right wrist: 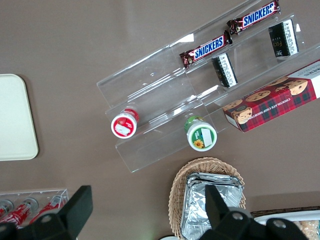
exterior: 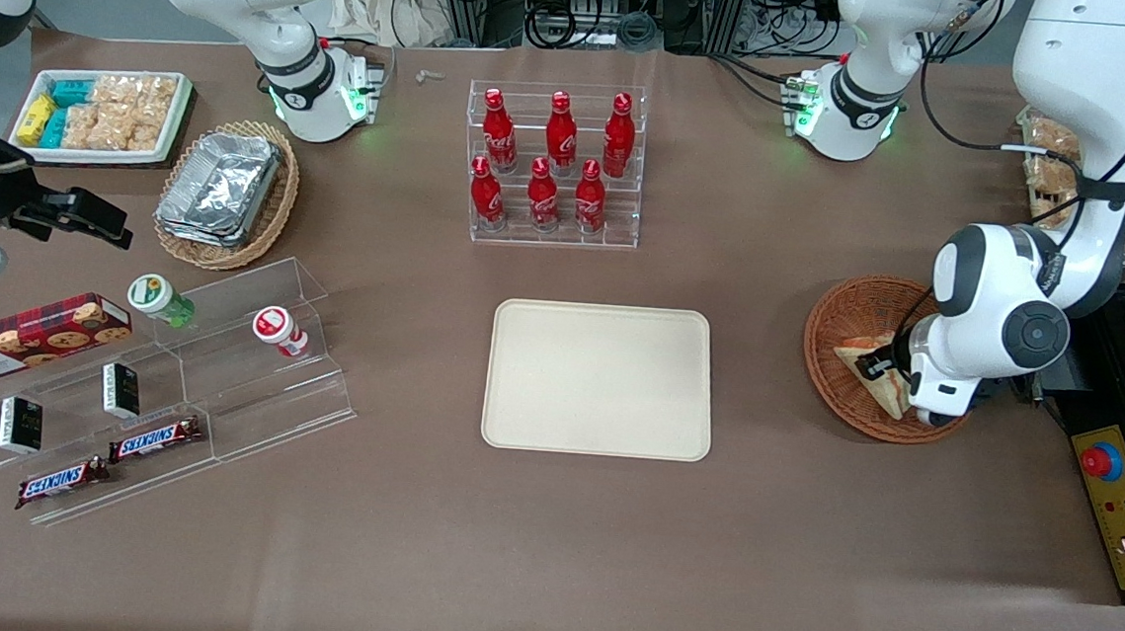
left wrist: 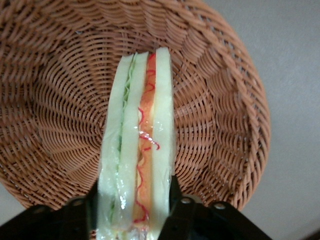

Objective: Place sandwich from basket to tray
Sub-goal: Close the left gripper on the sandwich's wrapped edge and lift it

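Pincer (left wrist: 135, 210): clamped on sandwich (left wrist: 137, 150), apparently just above basket (left wrist: 225, 100); tray (exterior: 600, 379) bare on tabletop (exterior: 546, 552)

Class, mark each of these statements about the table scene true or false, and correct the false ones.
1. The sandwich lies on the tray. False: it is in the basket, and the tray holds nothing.
2. The tool has a finger on each side of the sandwich. True.
3. The basket stands toward the working arm's end of the table. True.
4. The bottle rack holds four red bottles. False: it holds six.
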`<state>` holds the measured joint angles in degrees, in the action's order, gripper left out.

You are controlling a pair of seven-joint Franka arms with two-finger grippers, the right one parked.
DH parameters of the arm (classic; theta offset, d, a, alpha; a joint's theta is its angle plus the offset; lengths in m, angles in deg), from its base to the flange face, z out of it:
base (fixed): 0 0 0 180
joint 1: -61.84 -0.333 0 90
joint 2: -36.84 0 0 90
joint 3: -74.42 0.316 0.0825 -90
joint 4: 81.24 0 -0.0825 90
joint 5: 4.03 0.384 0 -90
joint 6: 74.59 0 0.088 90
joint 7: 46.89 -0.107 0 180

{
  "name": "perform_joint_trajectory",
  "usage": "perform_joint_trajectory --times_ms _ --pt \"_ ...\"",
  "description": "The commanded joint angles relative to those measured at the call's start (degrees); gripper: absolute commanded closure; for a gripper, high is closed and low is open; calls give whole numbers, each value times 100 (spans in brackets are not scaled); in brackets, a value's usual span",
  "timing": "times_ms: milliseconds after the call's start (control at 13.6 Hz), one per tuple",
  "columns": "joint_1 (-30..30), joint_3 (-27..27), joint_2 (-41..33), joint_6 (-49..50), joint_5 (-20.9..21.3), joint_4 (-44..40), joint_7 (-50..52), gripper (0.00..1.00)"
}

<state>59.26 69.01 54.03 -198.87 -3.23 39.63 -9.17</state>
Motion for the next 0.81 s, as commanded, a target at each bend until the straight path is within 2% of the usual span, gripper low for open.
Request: perform_joint_trajectory --times_ms 0,73,367,514,734 --pt "-6 -14 -197 288 140 -202 254 76" --pt "-6 -22 -207 656 140 -508 254 80" --pt "29 -49 -110 2439 96 -2098 184 82" --pt "82 -119 -101 2899 43 -2610 157 84" --pt "73 -522 -14 3313 34 -3217 -238 84"
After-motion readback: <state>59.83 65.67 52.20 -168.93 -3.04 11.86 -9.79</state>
